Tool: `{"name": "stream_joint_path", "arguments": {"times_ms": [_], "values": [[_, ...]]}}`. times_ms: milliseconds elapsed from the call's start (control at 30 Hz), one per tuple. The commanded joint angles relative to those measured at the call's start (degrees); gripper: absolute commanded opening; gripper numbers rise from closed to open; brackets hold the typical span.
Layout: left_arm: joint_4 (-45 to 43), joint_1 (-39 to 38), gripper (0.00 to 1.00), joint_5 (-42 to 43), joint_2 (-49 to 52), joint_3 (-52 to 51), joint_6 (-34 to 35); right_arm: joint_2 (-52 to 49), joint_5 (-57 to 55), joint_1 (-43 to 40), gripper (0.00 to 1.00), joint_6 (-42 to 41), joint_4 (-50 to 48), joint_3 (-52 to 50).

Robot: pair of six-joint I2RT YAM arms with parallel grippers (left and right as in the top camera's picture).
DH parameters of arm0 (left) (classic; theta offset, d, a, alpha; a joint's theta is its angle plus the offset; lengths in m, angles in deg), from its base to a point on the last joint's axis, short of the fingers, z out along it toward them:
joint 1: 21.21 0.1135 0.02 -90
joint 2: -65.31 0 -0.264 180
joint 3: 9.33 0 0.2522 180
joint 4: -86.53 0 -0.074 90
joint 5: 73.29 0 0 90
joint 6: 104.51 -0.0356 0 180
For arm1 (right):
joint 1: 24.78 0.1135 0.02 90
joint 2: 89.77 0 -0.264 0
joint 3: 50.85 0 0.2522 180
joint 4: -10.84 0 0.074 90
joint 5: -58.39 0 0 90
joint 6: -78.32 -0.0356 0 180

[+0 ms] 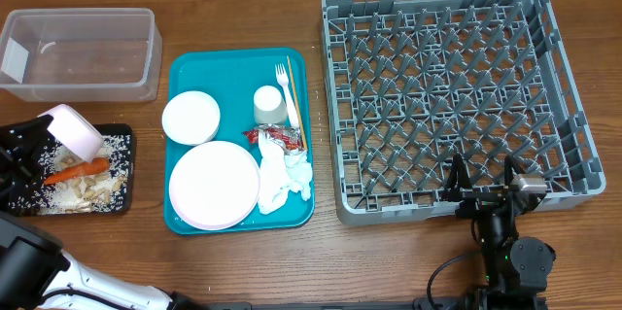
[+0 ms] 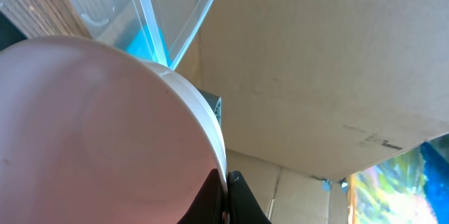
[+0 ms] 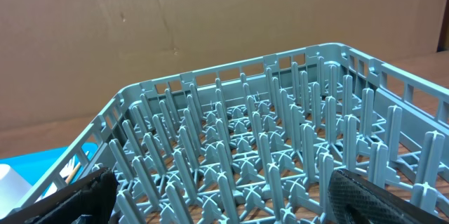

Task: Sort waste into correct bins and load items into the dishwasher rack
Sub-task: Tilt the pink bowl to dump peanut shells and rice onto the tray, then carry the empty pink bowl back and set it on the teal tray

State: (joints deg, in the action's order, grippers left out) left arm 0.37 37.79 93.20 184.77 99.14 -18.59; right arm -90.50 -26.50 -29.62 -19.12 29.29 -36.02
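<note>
One pinkish bowl (image 1: 76,127) (aslant) in left gripper (image 1: 44,127), over black tray (image 1: 119,204).

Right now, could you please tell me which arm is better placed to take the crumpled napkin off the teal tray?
Right. The right claw is open and empty, and the napkin lies on the nearer side of the teal tray. The left claw is shut on the pink bowl.

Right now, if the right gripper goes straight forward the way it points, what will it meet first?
The dishwasher rack. The open right gripper is already past its near wall, so it would likely hit the upright pegs or, if high enough, the far wall; height is unclear.
</note>
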Motion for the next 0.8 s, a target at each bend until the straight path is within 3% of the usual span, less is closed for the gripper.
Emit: {"name": "stream_joint_path", "arguments": {"times_ms": [0,233,467,767], "values": [[-0.37,0.37,0.04,1.11,-0.66,-0.17,-3.19,0.39,-0.39,-0.17,1.00,0.22,-0.28,-0.59],[2.80,0.50,0.04,2.60,-0.66,-0.15,-2.71,0.39,-0.39,-0.17,1.00,0.22,-0.28,-0.59],[8.48,-0.96,0.04,2.45,-0.76,0.70,-11.91,0.39,-0.39,-0.17,1.00,0.22,-0.28,-0.59],[15.52,-7.04,0.04,-3.93,-1.16,10.91,-13.35,0.39,-0.39,-0.17,1.00,0.22,-0.28,-0.59]]}}
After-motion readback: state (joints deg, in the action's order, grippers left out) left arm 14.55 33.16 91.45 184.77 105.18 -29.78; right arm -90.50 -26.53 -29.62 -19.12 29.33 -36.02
